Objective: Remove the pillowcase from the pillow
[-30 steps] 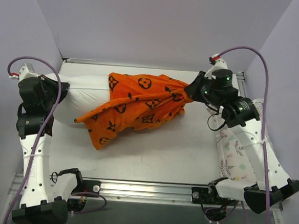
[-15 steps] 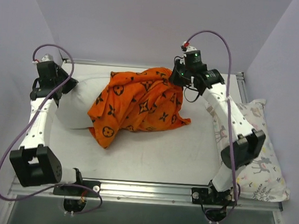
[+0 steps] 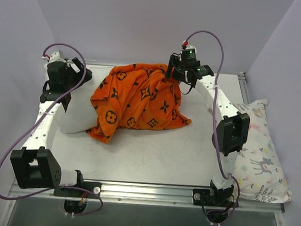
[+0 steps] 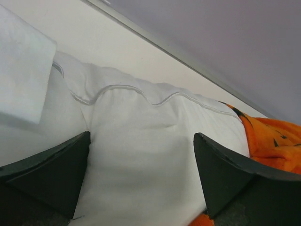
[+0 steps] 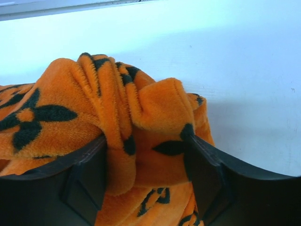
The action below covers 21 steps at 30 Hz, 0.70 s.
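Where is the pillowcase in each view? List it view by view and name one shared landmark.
Top external: the pillowcase, orange heap at centre-back of the table.
Left wrist: orange sliver at the right edge, beyond the pillow.
Right wrist: bunched fold filling centre and left.
Shared landmark: the white table.

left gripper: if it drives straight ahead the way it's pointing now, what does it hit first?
The pillow: in the left wrist view its white surface fills the line ahead of the open left gripper. How near it is, I can't tell.
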Tool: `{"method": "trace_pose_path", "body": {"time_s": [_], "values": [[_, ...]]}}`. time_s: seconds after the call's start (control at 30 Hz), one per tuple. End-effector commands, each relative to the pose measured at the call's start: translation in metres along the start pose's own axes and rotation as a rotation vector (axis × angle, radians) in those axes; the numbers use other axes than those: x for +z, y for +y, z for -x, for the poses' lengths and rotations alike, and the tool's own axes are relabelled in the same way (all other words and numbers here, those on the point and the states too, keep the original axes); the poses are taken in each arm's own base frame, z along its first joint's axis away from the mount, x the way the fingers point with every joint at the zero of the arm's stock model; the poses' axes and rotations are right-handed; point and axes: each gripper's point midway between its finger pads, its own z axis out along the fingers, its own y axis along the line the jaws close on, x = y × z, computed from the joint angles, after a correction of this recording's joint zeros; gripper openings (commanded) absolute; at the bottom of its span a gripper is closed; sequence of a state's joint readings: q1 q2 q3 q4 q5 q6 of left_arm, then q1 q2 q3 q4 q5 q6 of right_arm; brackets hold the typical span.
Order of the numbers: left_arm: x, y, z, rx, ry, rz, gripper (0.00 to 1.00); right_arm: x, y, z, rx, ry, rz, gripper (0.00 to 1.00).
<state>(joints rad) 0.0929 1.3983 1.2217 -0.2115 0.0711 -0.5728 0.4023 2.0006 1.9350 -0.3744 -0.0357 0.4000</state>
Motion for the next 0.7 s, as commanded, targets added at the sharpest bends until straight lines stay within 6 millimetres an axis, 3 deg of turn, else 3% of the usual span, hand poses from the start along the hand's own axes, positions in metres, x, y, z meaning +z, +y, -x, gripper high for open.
{"method": "trace_pose_path", "body": {"time_s": [0.0, 0.03, 0.1, 0.13, 0.17, 0.27, 0.33, 0.37, 0.47, 0.67], "values": [[-0.042, -0.003, 0.008, -0.008, -0.113, 0.021, 0.97, 0.012, -0.027, -0.063, -0.006, 0.208, -0.076, 0.65], [-0.051, -0.009, 0.002, -0.018, -0.127, 0.010, 0.97, 0.013, -0.026, -0.065, 0.002, 0.220, -0.057, 0.65], [-0.074, -0.004, 0.011, -0.034, -0.214, 0.043, 0.97, 0.014, -0.028, -0.070, 0.009, 0.240, -0.044, 0.65], [-0.077, -0.008, -0.003, -0.048, -0.189, 0.043, 0.97, 0.013, -0.030, -0.077, -0.003, 0.256, -0.045, 0.66], [-0.080, 0.002, -0.013, -0.058, -0.165, 0.087, 0.97, 0.011, -0.026, -0.081, -0.010, 0.267, -0.026, 0.67], [-0.073, 0.029, -0.036, -0.104, -0.116, 0.196, 0.97, 0.002, -0.024, -0.097, -0.030, 0.310, -0.002, 0.71], [-0.061, 0.035, -0.058, -0.132, -0.042, 0.217, 0.97, -0.008, -0.024, -0.099, -0.030, 0.298, 0.003, 0.74], [-0.056, 0.038, -0.068, -0.136, -0.018, 0.217, 0.98, -0.010, -0.028, -0.111, -0.033, 0.319, 0.003, 0.76], [-0.042, 0.046, -0.091, -0.164, 0.039, 0.229, 0.97, -0.021, -0.031, -0.107, -0.036, 0.287, -0.007, 0.78], [-0.029, 0.067, -0.126, -0.188, 0.121, 0.291, 0.97, -0.065, -0.026, -0.058, -0.008, 0.094, -0.023, 0.86]]}}
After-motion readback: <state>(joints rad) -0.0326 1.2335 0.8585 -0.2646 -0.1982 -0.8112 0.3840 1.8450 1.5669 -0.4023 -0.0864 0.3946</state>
